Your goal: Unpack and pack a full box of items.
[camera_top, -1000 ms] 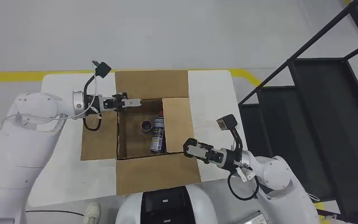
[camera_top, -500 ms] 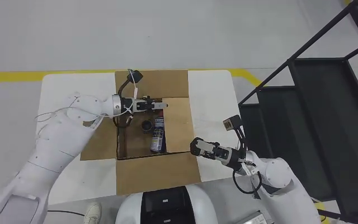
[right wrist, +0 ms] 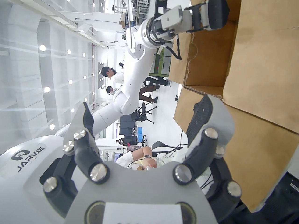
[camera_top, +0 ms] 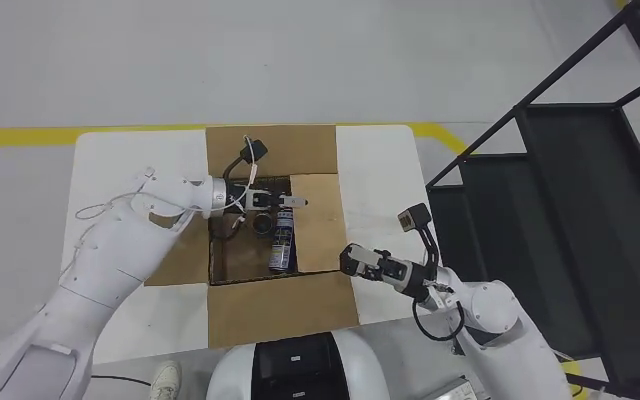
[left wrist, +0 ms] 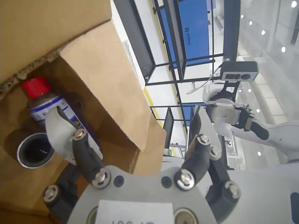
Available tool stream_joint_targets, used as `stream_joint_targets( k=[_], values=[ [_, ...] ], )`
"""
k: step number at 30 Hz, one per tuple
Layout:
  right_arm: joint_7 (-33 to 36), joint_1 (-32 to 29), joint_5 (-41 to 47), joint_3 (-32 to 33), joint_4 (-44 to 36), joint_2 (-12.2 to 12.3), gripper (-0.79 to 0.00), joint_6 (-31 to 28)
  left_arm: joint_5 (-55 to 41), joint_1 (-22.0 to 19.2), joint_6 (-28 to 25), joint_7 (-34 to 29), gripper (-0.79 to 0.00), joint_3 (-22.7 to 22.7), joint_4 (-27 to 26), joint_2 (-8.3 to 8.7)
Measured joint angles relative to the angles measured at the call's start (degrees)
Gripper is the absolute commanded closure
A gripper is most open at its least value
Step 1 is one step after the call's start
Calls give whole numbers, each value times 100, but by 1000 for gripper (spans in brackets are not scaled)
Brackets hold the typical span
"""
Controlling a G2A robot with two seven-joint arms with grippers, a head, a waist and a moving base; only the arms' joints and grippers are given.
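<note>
Three items down in the box (camera_top: 280, 305): can (camera_top: 282, 243) lying flat, cup (camera_top: 262, 226) just beside it, dark round item on the can's other side. Unpacking, by the look. Left gripper (camera_top: 290, 203) spread and empty above the can's capped end; right gripper (camera_top: 345, 258) likewise spread, by the box's near corner. Next: move left gripper to the right, push the right flap open.

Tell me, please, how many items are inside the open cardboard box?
3: a red-capped spray can lying in the box, a round open-topped container right beside it, and a dark round item on the can's other side. More may be hidden behind the box walls.
</note>
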Motion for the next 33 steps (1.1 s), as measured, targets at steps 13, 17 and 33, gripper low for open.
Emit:
stream_joint_targets(
  k=[13,17,33],
  values=[
    [87,-131,68,157,81,48,-785,-42,-789,-822,-730,242,-785,825,1600,-898],
    [178,-138,-104,90,-4,66,-785,15,-1376,-904,-1436,17,-785,838,1851,-1120],
    [274,-518,-374,200,-645,142,-785,26,-2363,-1053,-2282,-578,-785,1196,2188,-1875]
  ],
)
